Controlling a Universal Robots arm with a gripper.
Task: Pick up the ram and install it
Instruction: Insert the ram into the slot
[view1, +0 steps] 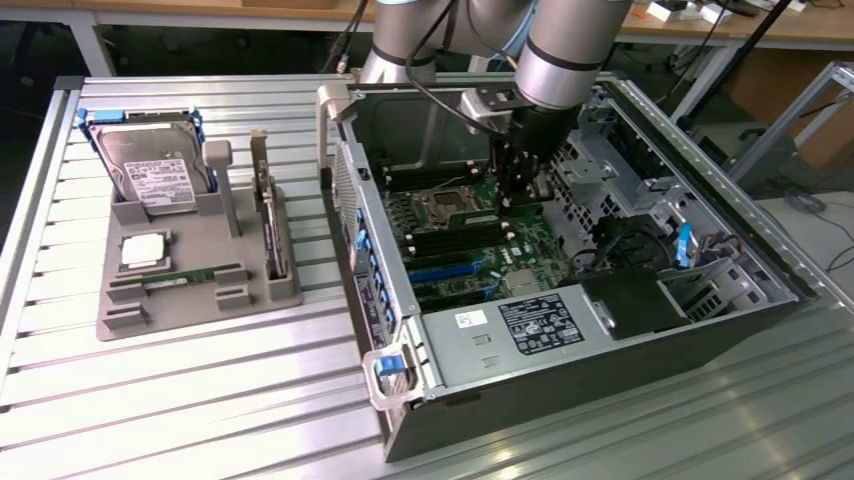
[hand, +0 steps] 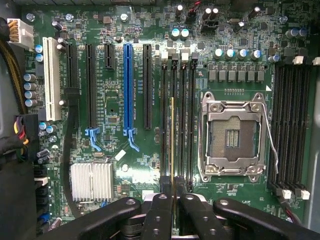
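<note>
Gripper fingers are pinched narrow on the ram, seen edge-on at centre frame over the memory slots left of the empty processor socket. You should keep the stick upright, parallel to its slot, and press evenly.

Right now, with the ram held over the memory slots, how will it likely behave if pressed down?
The ram, seen edge-on, looks thin and straight: probably stiff lengthwise, but apt to tilt. Gripper is clamped near the middle, so it may pivot. Probably light and fragile.
</note>
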